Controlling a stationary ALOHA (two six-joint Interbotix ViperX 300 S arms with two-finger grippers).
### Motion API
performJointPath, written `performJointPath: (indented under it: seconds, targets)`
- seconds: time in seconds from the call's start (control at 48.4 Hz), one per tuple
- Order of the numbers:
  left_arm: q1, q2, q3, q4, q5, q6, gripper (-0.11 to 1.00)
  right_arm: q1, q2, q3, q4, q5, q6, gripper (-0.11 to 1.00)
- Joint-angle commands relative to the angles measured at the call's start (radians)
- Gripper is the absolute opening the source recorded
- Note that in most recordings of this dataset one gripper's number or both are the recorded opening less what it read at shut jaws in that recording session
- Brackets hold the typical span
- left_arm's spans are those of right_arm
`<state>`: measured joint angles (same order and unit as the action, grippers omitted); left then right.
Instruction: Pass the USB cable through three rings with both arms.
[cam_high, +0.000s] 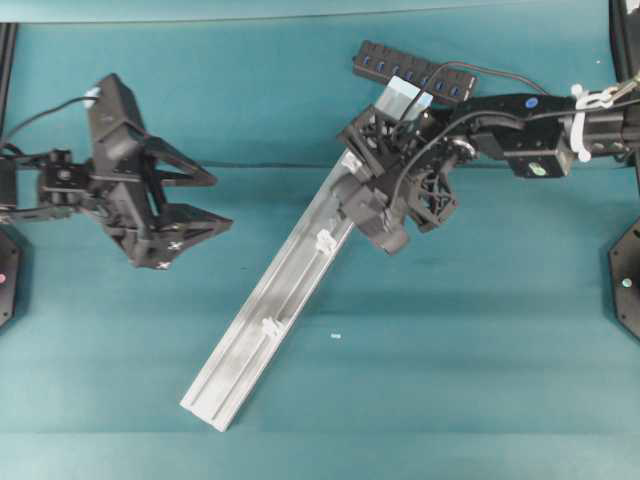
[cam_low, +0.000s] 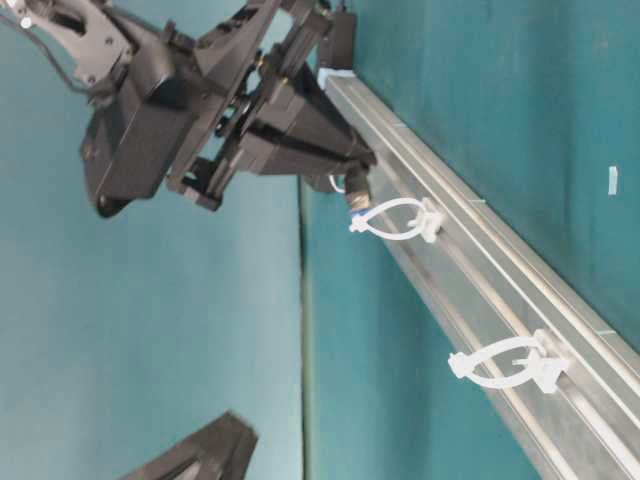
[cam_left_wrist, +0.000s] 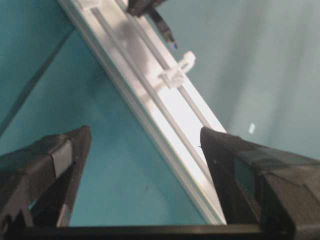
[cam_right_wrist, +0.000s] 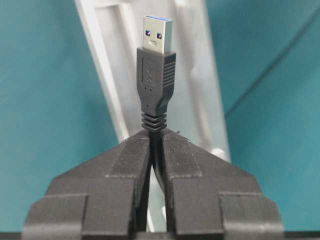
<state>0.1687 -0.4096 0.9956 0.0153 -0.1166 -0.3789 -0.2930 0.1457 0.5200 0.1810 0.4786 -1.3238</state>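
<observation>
Clenched on the USB cable (cam_right_wrist: 156, 90) just behind its plug, my right gripper (cam_right_wrist: 156, 150) hovered before a ring (cam_low: 395, 220); my left gripper (cam_high: 190, 205) gaped, released. Slight misalignment could snag the clip.

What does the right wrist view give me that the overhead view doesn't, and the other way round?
Only the right wrist view shows the right pincer shut on the thin black USB cable just behind its silver, blue-tipped plug. Only the overhead view shows the open left pincer off to the left, the black multi-port hub and two small white plastic rings. Both show the long silver aluminium rail on teal.
</observation>
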Motion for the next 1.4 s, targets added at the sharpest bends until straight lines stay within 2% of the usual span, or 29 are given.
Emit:
performJointPath:
  seconds: [0.0, 0.661, 1.033, 1.198, 1.384]
  targets:
    - [-0.003, -0.034, 0.000, 0.003, 0.008, 0.000, 0.94, 0.026, 0.009, 0.008, 0.003, 0.005, -0.020, 0.08]
    - [-0.009, -0.054, 0.009, 0.003, 0.006, -0.002, 0.93, 0.044, 0.054, -0.041, 0.003, -0.006, -0.015, 0.08]
    - [-0.009, -0.055, 0.009, 0.003, 0.003, -0.003, 0.93, 0.087, 0.063, -0.064, 0.018, -0.006, -0.011, 0.08]
    - [-0.009, -0.052, 0.008, 0.003, 0.003, -0.003, 0.93, 0.094, 0.061, -0.075, 0.041, -0.006, 0.026, 0.08]
    - [-0.011, -0.051, 0.005, 0.003, 0.002, -0.011, 0.93, 0.104, 0.058, -0.092, 0.041, -0.003, 0.052, 0.08]
